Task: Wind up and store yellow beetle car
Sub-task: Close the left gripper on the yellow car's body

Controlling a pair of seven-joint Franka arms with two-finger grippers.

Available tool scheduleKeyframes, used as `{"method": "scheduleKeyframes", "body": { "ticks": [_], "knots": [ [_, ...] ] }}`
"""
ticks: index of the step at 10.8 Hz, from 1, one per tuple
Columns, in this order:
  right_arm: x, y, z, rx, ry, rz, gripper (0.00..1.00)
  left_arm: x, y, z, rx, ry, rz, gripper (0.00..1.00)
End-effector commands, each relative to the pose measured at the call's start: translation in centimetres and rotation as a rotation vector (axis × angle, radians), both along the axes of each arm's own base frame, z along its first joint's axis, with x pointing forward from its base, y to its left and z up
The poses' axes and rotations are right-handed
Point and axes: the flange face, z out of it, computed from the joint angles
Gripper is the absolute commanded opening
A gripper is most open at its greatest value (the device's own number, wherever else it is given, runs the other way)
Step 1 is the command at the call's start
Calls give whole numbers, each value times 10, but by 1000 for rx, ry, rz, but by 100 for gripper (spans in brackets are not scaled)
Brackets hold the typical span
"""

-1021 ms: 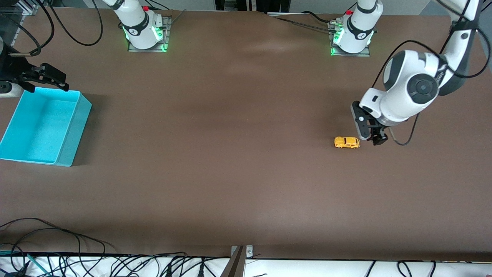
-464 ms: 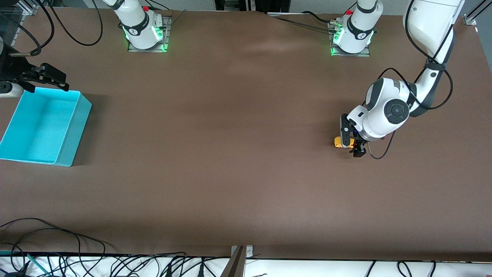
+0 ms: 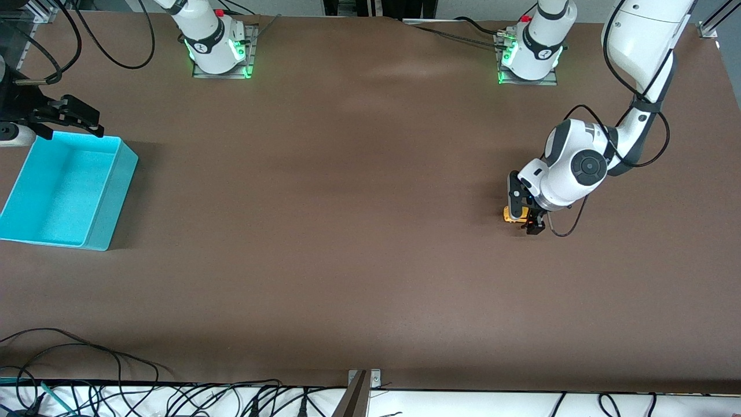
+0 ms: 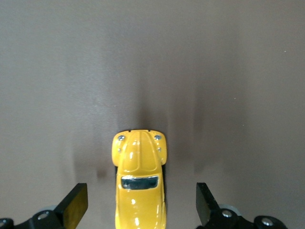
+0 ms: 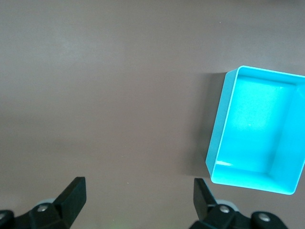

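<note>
Two arms share the bench [image 3: 347, 231], but only the left one is at work. The car [image 4: 139, 183] sits on the bench toward the left arm's end, and the left gripper [image 3: 525, 209] has dropped low around it, one finger [image 4: 75, 204] on each flank, likely so a squeeze across the body will lift it for winding. Those fingers stand wide and touch nothing. The right gripper [image 3: 72, 119] waits beside the blue bin [image 3: 110, 191], probably the storage spot; its fingers [image 5: 74, 193] are also wide and empty.
</note>
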Motion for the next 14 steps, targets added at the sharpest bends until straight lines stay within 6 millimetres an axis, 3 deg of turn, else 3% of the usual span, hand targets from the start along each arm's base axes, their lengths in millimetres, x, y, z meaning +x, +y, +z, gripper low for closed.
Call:
{"method": "scheduleKeyframes", "body": {
  "ticks": [1, 2, 5, 6, 11, 14],
  "knots": [
    [1, 0, 4, 19, 0, 10, 100, -3, 6, -6, 5, -4, -18, 95],
    [1, 0, 4, 19, 1, 10, 100, -4, 6, -10, 4, 4, -22, 78],
    [1, 0, 4, 19, 1, 10, 100, -4, 5, -11, 14, 6, -35, 7],
    [1, 0, 4, 19, 1, 10, 100, -2, 6, -11, 14, 5, -32, 0],
    [1, 0, 4, 19, 1, 10, 100, -2, 11, -17, 16, 14, -23, 0],
    [1, 0, 4, 19, 1, 10, 100, 0, 29, -19, 15, 18, 5, 0]
  ]
}}
